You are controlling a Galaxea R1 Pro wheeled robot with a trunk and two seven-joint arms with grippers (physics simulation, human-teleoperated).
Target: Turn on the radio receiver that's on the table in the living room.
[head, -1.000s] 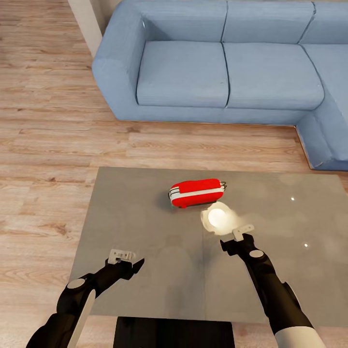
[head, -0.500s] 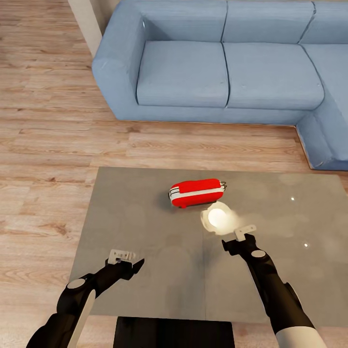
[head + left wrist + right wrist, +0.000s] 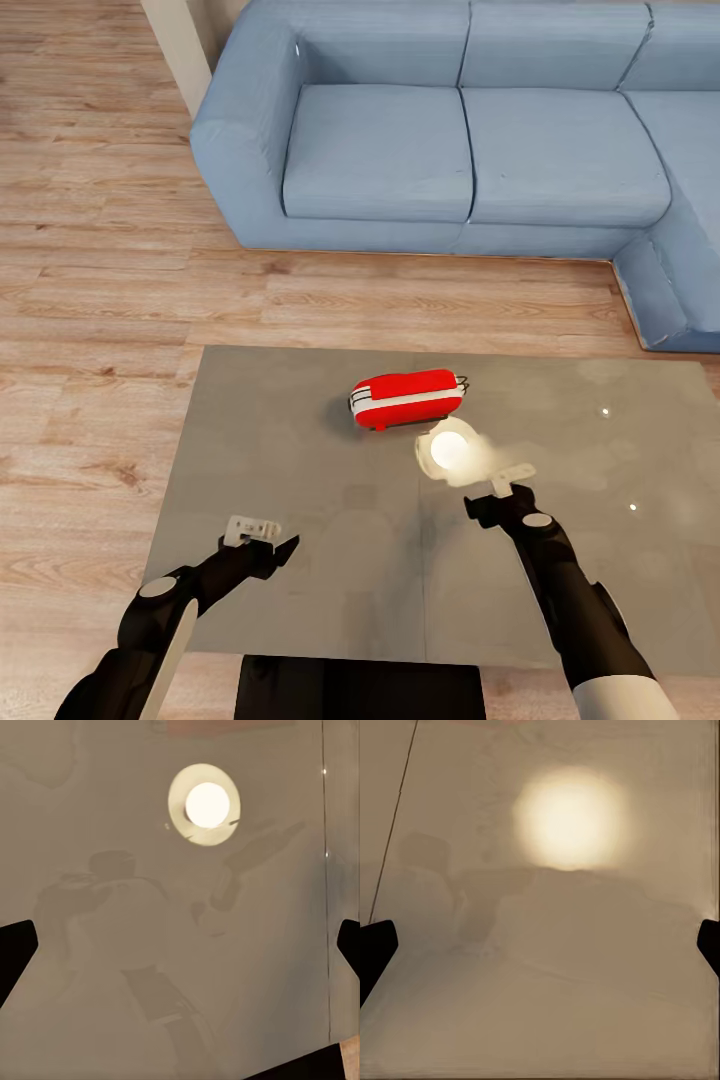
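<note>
The red radio receiver [image 3: 407,398], with its white band, lies on the glossy grey table [image 3: 280,440] a little beyond the middle. My right gripper [image 3: 505,487] hovers over the table nearer to me and to the right of the radio, a clear gap apart from it. In the right wrist view its fingertips [image 3: 376,949] stand far apart, open and empty. My left gripper [image 3: 262,537] hangs over the table's near left part, well short of the radio. It is open too, with its fingertips [image 3: 15,952] at the picture's edges.
A blue L-shaped sofa [image 3: 440,140] stands beyond the table, wrapping round at the right. Light wood floor [image 3: 100,300] lies to the left and between table and sofa. A bright lamp reflection [image 3: 450,452] glows on the tabletop next to the radio.
My right gripper has drifted slightly to the right and a touch farther from me over the table. The left arm and the radio have stayed put.
</note>
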